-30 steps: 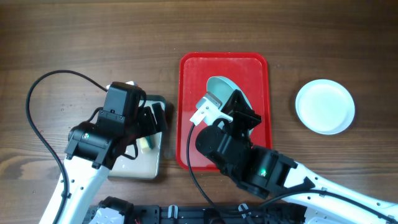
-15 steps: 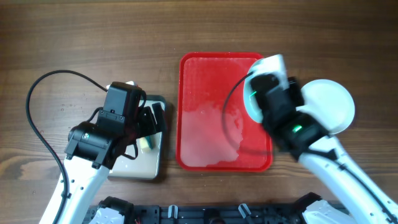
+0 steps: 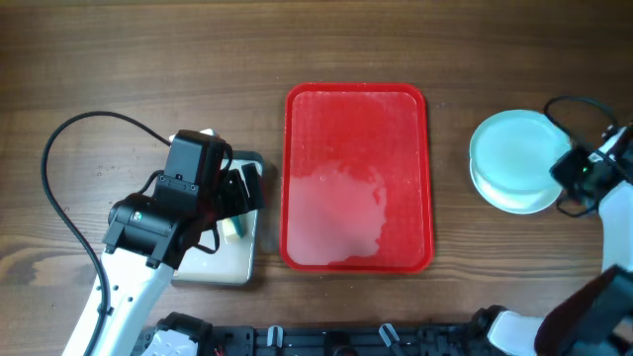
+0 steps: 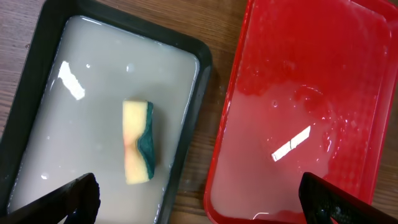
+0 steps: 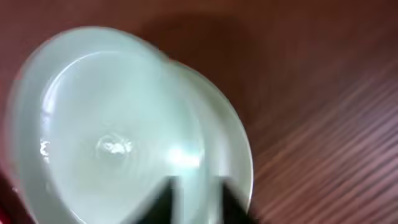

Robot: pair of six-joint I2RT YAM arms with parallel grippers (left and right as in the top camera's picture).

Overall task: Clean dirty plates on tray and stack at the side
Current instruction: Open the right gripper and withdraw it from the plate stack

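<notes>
The red tray (image 3: 356, 119) lies at the table's middle with no plate on it, only a wet film; its left part shows in the left wrist view (image 4: 298, 93). A pale blue plate (image 3: 509, 153) is just above a white plate (image 3: 514, 203) at the right, also seen blurred in the right wrist view (image 5: 106, 124). No third plate shows apart from these. My right gripper (image 3: 579, 173) is at the plates' right edge, its fingers (image 5: 163, 202) starting to open on the blue plate's rim. My left gripper (image 4: 202, 202) is open wide and empty, over the gap between the two trays.
A dark-rimmed beige tray (image 4: 205, 68) of cloudy water holds a yellow-green sponge (image 4: 138, 142) left of the red tray; it shows under my left arm in the overhead view (image 3: 223, 262). A black cable (image 3: 59, 178) loops at the far left.
My right arm has carried the pale blue plate off the red tray to the right and to just above the white plate. The left arm has not moved.
</notes>
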